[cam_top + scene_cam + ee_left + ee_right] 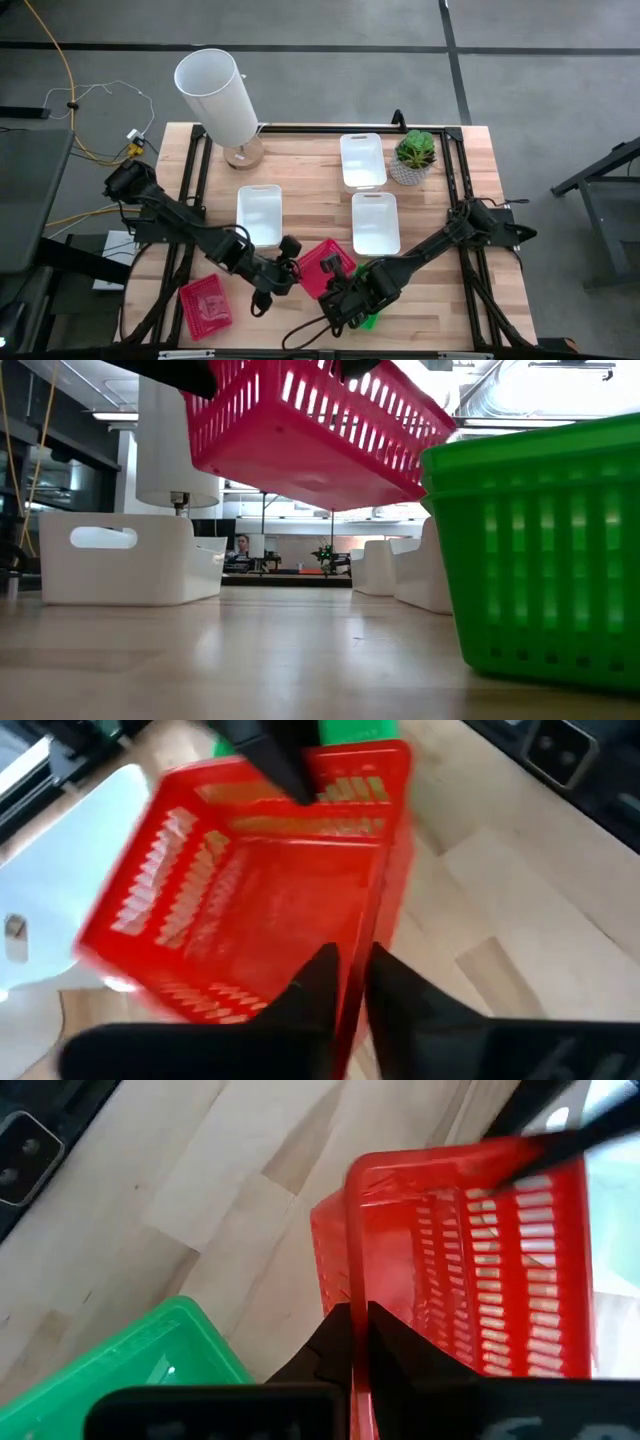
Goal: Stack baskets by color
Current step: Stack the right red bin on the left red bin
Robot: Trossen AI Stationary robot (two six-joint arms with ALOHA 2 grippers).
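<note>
Both grippers pinched opposite rims of one red basket (322, 266), held tilted clear above the table (300, 170) near its front middle: the left gripper (350, 982) on its left rim, the right gripper (357, 1338) on its right rim, green baskets (150, 1355) just beside it

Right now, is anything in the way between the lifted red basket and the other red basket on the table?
Yes, the left claw. Both claws hold the raised red basket clear of the table; the left claw lies between it and the second red basket.
</note>
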